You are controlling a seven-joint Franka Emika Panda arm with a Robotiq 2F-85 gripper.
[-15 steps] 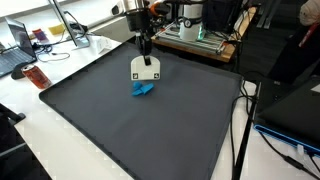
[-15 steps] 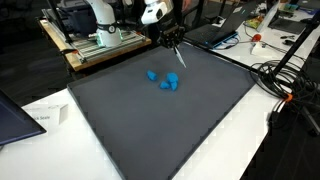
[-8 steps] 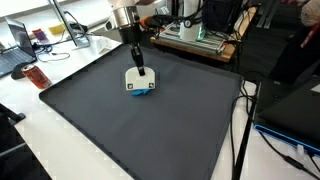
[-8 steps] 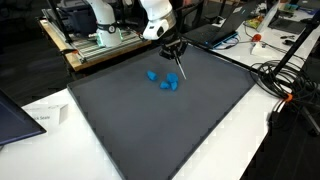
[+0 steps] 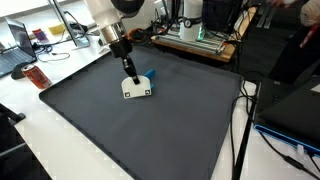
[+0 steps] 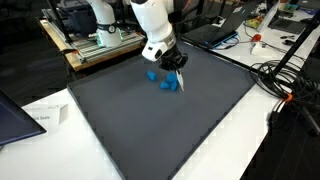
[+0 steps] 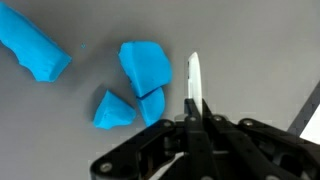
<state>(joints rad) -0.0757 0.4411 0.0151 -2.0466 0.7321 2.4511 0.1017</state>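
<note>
My gripper point(image 7: 196, 110) is shut on a thin white flat tool point(image 7: 194, 78), which shows edge-on in the wrist view. In an exterior view the tool is a white plate point(image 5: 137, 90) hanging low over the black mat point(image 5: 150, 130). Several blue lumps lie just beside the blade: a large one point(image 7: 145, 65), two small ones point(image 7: 112, 110) below it, and a long one point(image 7: 35, 50) further left. In that exterior view the gripper point(image 5: 128, 68) point(image 6: 175, 65) hangs over the blue lumps point(image 6: 167, 84), and the plate hides most of them point(image 5: 151, 75).
The mat covers a white table point(image 5: 60, 140). A laptop point(image 5: 18, 52) and a red object point(image 5: 35, 77) lie off one edge. A machine on a wooden bench point(image 5: 195, 38) stands behind. Cables point(image 6: 285, 85) trail beside the mat; a dark monitor stands near a corner.
The arm has swung down and toward the near side of the mat with the white tool in it, so the tool now stands close beside the blue lumps. The jaws stayed shut.
</note>
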